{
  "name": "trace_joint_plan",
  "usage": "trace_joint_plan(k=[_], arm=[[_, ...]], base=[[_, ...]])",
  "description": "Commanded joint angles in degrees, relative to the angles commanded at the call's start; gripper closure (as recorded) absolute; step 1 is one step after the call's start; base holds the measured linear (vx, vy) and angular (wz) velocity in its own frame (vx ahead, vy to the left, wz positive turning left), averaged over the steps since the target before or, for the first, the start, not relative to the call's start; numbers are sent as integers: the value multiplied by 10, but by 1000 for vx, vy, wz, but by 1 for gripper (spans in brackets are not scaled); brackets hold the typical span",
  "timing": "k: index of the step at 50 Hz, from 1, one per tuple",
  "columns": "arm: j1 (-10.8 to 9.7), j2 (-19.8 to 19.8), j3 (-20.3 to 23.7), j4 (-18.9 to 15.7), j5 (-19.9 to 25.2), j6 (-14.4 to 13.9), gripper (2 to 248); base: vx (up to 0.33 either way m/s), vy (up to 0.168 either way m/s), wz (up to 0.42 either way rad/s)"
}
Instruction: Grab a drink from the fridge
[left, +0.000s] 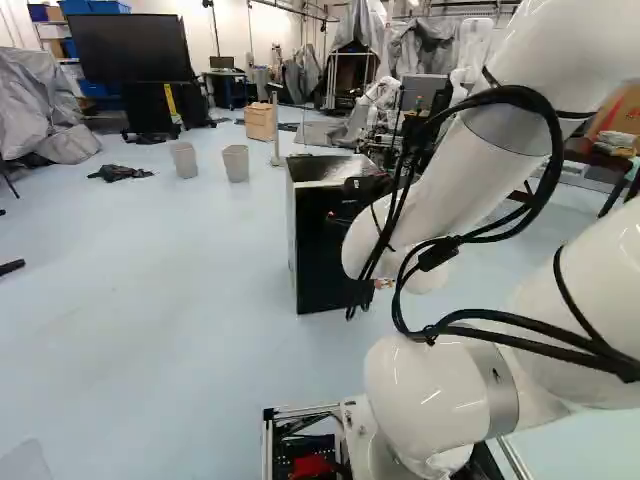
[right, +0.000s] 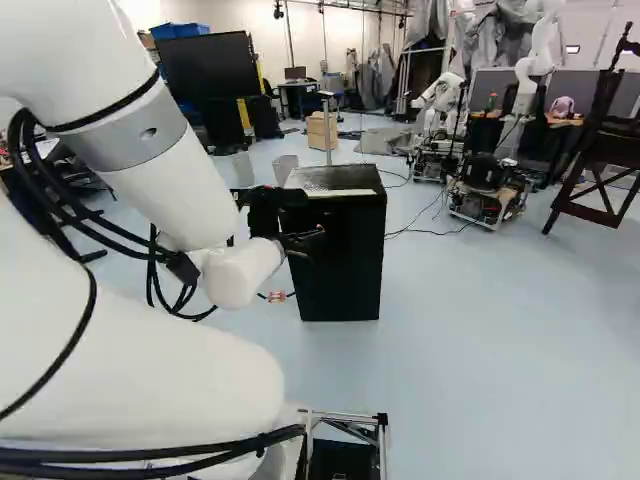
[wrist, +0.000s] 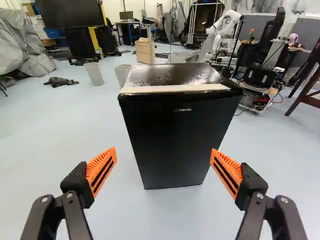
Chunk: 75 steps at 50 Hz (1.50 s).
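Note:
The black mini fridge stands upright on the floor ahead of the base, its door shut. From the wrist view, the fridge is straight ahead of my gripper, its front facing the fingers. My gripper is in front of the fridge in the right base view; in the wrist view the gripper is open, its orange pads wide apart, holding nothing. A pale strip lies along the front of the fridge's top. No drink shows; the fridge's inside is hidden by the door.
Two grey bins and a wooden box stand beyond the fridge. Dark cloth lies on the floor left of the bins. Another robot, a wheeled base with equipment and a dark wooden chair are farther right.

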Motion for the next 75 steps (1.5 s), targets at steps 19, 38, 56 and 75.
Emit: trace_joint_plan(k=[19,38,56,75], arm=[[0,0,0,0,0,0,3],[0,0,0,0,0,0,3],[0,0,0,0,0,0,3],[0,0,0,0,0,0,3]], base=[[76,38,-18],[86,73,-20],[85,85,-21],[71,80,-22]])
